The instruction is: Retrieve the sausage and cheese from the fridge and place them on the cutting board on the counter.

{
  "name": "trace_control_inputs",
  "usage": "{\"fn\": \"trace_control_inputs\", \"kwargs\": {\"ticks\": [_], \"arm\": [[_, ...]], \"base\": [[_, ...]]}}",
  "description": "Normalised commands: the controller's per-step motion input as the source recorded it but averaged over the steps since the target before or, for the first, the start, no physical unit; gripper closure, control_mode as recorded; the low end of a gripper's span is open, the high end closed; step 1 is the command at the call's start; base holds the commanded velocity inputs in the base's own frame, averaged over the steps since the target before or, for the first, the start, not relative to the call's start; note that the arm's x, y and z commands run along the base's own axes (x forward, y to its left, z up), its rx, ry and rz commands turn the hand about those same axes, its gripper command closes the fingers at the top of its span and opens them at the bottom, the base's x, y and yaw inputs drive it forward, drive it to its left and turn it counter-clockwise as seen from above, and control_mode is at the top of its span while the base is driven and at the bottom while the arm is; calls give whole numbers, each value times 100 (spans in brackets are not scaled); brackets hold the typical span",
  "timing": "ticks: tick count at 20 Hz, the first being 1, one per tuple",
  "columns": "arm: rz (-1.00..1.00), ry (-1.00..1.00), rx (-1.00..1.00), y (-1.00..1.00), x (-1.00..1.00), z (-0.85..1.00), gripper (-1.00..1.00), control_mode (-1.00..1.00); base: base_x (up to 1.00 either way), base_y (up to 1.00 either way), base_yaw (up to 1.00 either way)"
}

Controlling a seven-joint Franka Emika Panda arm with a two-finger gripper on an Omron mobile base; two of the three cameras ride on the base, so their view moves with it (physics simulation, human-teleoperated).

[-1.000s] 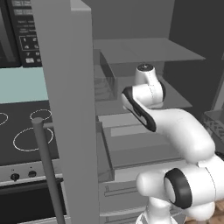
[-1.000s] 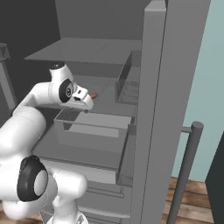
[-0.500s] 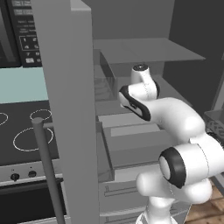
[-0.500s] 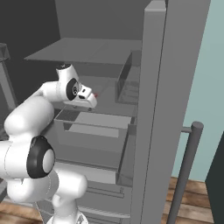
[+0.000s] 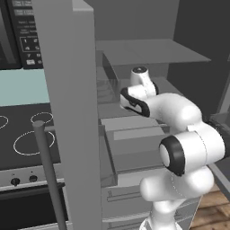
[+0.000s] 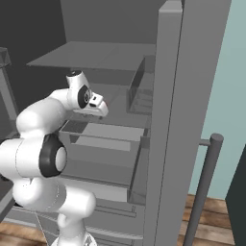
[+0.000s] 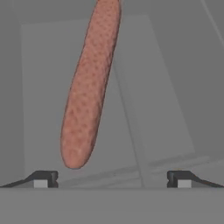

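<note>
Fridge [image 5: 67, 112] door stands open; arm has swung further in over the past second, wrist now above the shelf [image 6: 120, 98] inside the fridge. Sausage [image 7: 89, 87] lies on that shelf, straight ahead of the hand, its near end between the two open fingers [image 7: 41, 179], not touched. Judgement: approach nearly done; next comes a short advance and closing. Cheese not made out.

Sausage [image 7: 89, 92] on fridge [image 6: 173, 120] shelf
</note>
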Motion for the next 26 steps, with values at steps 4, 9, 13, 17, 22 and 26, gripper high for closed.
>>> {"fn": "trace_control_inputs", "kwargs": {"ticks": [4, 9, 13, 17, 22, 26], "arm": [[0, 0, 0, 22, 33, 0, -100, -100], [-4, 0, 0, 15, 42, -6, -100, -100], [-11, 0, 0, 0, 42, -15, -100, -100], [-16, 0, 0, -11, 25, -37, -100, -100], [-16, 4, 2, -42, 1, -48, -100, -100], [-11, 0, 5, -45, 0, -49, 100, -100]], "base": [[0, 0, 0], [0, 0, 0], [0, 0, 0], [0, 0, 0], [0, 0, 0], [0, 0, 0]]}}
